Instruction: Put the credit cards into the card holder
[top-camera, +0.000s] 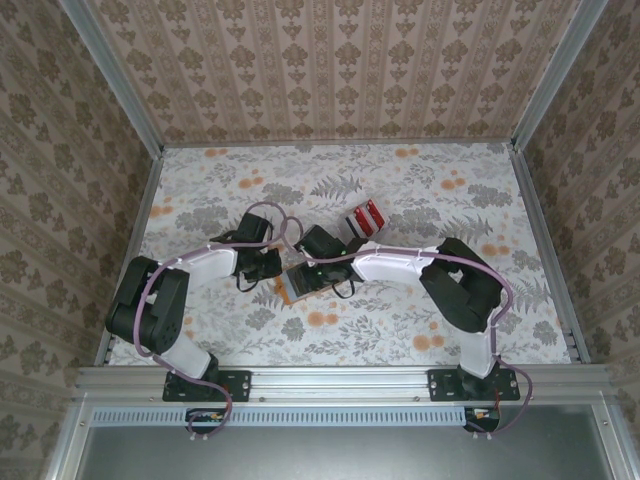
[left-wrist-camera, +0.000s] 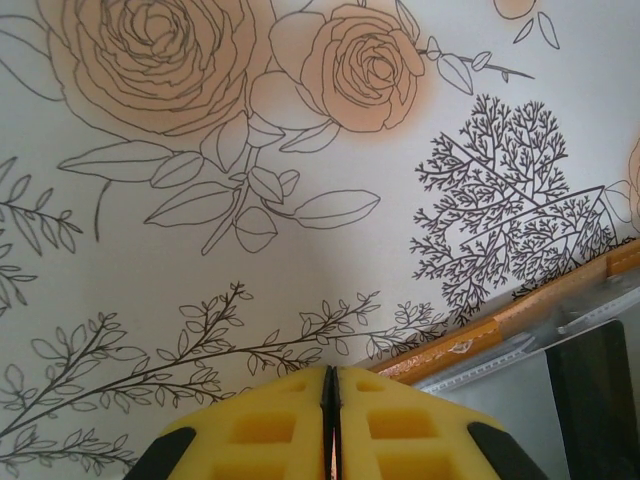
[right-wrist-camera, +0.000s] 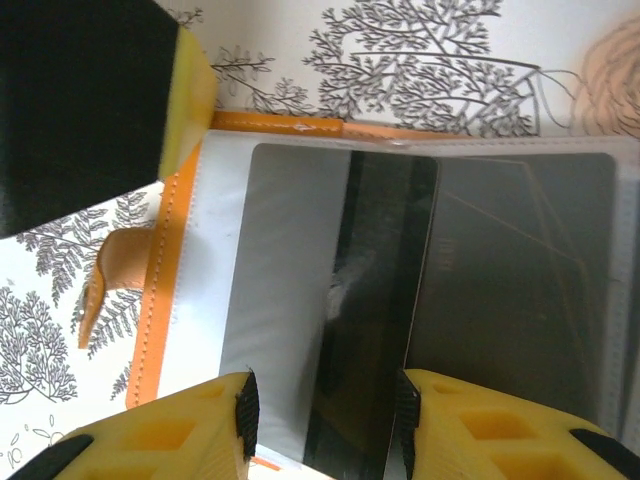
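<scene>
Shows the orange-tan leather-like folding card holder (top-camera: 300, 284) lying open on the floral-print tabletop (top-camera: 420, 180). Finds the left claw (left-wrist-camera: 331, 400) pressed shut beside its orange edge. Sees that the half-parted right claw (right-wrist-camera: 325, 420) does not grip the dark rectangular plastic card (right-wrist-camera: 375, 300) at its clear sleeve.

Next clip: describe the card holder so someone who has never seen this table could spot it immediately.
Start from the floral table and look near its middle. The card holder lies open there, just nearer the robot than the red cards. Its orange edging and grey inside set it apart.
</scene>
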